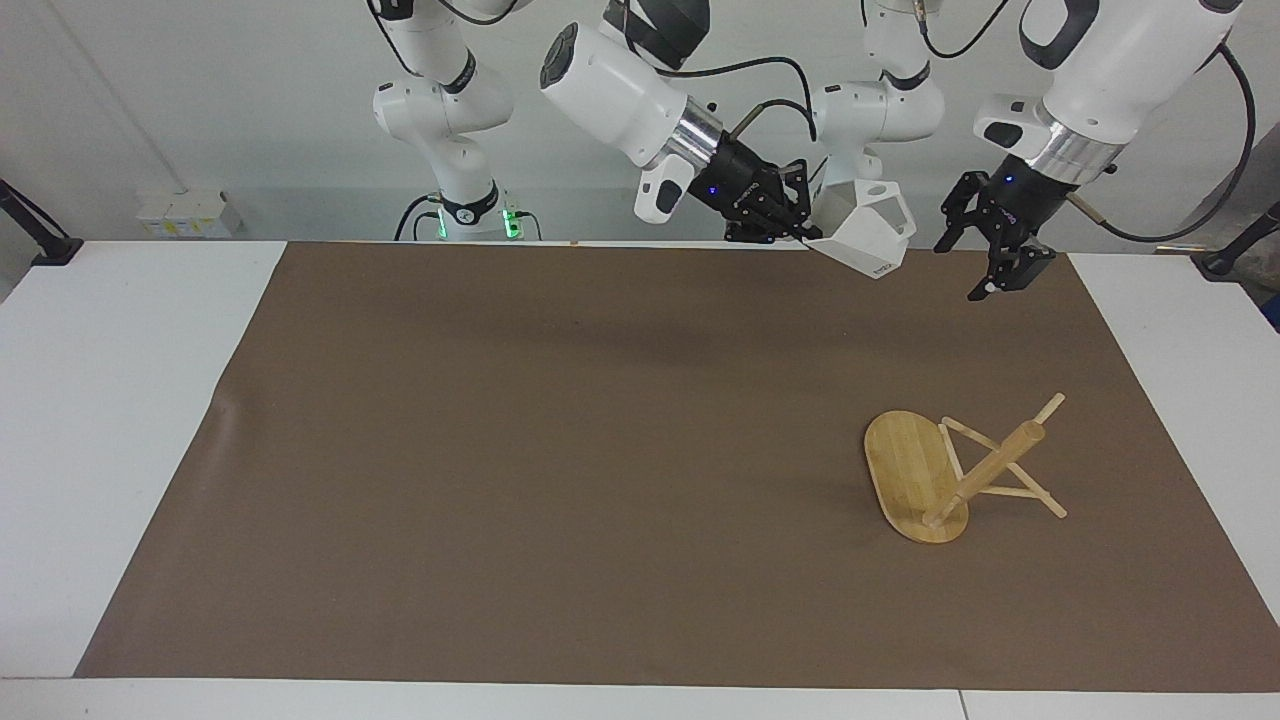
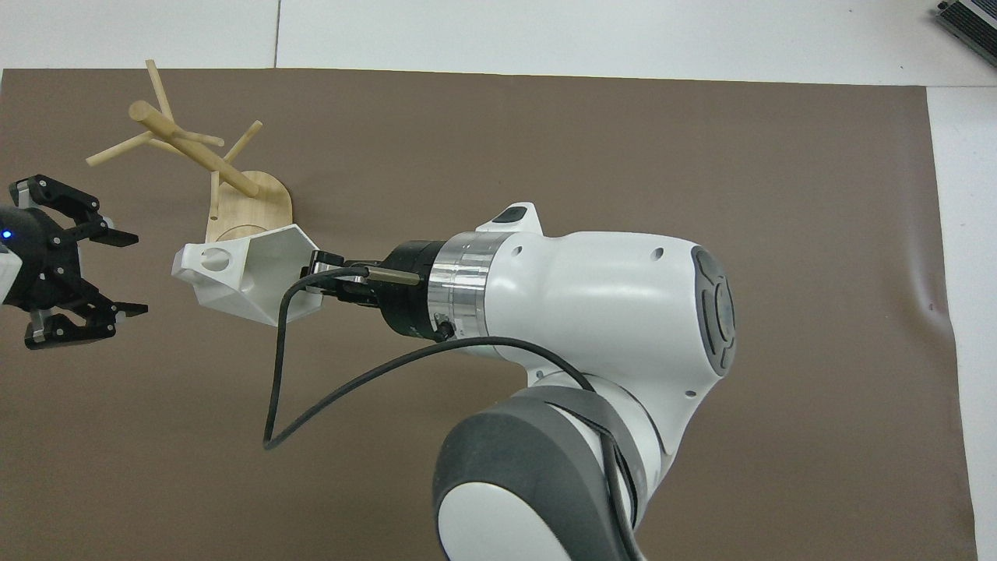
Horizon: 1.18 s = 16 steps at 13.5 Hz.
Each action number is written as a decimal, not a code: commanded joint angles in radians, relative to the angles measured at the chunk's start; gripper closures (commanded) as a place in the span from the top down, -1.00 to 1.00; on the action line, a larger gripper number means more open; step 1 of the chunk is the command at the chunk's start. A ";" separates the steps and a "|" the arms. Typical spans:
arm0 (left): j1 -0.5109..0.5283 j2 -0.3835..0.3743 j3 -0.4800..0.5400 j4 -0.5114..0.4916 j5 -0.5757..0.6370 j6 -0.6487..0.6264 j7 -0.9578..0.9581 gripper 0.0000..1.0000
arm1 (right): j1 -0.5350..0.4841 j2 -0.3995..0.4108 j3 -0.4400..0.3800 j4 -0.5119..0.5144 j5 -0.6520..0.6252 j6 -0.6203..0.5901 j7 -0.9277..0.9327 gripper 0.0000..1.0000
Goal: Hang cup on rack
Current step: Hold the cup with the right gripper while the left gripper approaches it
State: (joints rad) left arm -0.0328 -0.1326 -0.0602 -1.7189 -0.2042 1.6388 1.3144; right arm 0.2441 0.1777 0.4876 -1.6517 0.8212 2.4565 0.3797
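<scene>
Cup (image 1: 865,232) hangs in my right gripper (image 1: 792,232), whose fingertips pinch its rim, so the white faceted body sticks out sideways in the air above the robots' edge of the brown mat (image 1: 560,450), with its pierced handle pointing toward my left gripper (image 1: 1003,270). That left gripper hovers empty just beside the cup, over the mat's corner at the left arm's end of the table (image 1: 130,400); its fingers are parted. The rack (image 1: 950,472) stands upright on the mat, farther from the robots than the cup, its oval base lying flat and its post and pegs rising from it.
</scene>
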 commanded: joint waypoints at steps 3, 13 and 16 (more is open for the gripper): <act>-0.004 -0.010 -0.013 0.009 -0.078 -0.013 -0.018 0.65 | -0.011 0.008 0.006 0.013 0.027 0.013 0.007 -1.00; 0.002 -0.009 -0.047 0.015 -0.089 0.027 -0.110 1.00 | -0.014 0.016 0.006 0.015 0.018 0.016 -0.001 -1.00; 0.002 -0.009 -0.047 0.015 -0.089 0.045 -0.126 1.00 | -0.014 0.016 0.006 0.013 0.019 0.016 -0.001 -1.00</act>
State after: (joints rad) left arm -0.0332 -0.1349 -0.1081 -1.7044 -0.2848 1.6615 1.2080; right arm 0.2401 0.1823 0.4833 -1.6517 0.8212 2.4573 0.3797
